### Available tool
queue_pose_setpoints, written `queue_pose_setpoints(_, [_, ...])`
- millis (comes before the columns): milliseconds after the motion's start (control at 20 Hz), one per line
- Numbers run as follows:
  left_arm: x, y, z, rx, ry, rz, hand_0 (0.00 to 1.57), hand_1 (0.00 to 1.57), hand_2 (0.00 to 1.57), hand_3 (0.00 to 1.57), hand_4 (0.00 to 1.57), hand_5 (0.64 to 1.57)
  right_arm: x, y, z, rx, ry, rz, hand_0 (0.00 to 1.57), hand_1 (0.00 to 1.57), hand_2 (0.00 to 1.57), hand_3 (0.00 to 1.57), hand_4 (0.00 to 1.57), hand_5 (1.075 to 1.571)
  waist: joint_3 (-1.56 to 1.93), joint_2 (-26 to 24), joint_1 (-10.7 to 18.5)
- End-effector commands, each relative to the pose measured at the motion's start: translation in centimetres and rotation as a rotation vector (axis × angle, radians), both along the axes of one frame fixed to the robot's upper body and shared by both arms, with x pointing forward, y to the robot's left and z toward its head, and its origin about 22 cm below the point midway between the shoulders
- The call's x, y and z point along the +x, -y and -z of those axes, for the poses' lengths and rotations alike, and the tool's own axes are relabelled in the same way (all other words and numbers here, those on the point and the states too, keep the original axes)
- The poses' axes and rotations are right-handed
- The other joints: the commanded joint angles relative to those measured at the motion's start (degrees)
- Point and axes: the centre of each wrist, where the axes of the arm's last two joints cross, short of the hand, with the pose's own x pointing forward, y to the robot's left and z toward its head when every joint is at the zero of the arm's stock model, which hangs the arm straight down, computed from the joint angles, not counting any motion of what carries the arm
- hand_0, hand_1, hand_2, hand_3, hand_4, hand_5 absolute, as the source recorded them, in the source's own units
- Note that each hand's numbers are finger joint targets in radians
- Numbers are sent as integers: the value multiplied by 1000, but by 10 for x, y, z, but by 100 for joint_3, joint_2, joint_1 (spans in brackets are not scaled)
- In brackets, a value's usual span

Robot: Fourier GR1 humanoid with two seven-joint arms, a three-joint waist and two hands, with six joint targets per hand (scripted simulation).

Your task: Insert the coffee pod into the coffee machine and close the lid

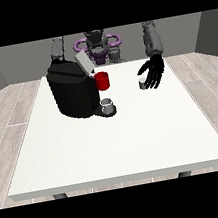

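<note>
black, one coffee machine [72,91] stands on the white desk [116,140], lid [84,62] raised, one red pod holder on its front (one grey cup [108,104] on its tray). one small coffee pod [142,84] sits just beside the hand at the view's right [154,72], fingers [152,82] spread, holding nothing. the other hand is hidden.

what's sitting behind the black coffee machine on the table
The red pod holder is part of the coffee machine, at its right side in the view. The machine's body hides whatever is behind it, including the hand on that side.
</note>
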Motion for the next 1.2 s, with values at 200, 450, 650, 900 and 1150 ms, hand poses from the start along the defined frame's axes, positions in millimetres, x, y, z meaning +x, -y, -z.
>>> queue_pose_setpoints(200, [10, 24, 13, 193, 43, 57, 941, 941, 1039, 871, 429, 1571, 11, 0, 2, -26, -36, -21, 0, 0, 0, 0, 0, 1571, 0, 50, -57])
queue_pose_setpoints(450, [14, 18, 14, 314, -31, 70, 872, 872, 1024, 880, 339, 1571, 7, -7, 15, 1, 0, -68, 0, 0, 0, 0, 0, 1571, 2, 163, -173])
queue_pose_setpoints(650, [5, 15, 39, 356, -128, 96, 748, 748, 941, 809, 373, 1571, 12, 0, 2, 0, -52, -54, 0, 0, 0, 0, 0, 1571, -1, -68, -154])
queue_pose_setpoints(900, [10, 15, 38, 349, -141, 130, 870, 870, 1021, 921, 413, 1571, 1, -2, 32, 23, -107, 4, 0, 0, 0, 0, 0, 1571, 0, -253, 7])
queue_pose_setpoints(1150, [21, 7, 21, 315, -40, 127, 1190, 1190, 1287, 1216, 506, 1571, -1, 1, 33, -72, -87, 43, 0, 0, 0, 0, 0, 1571, -2, -198, -67])
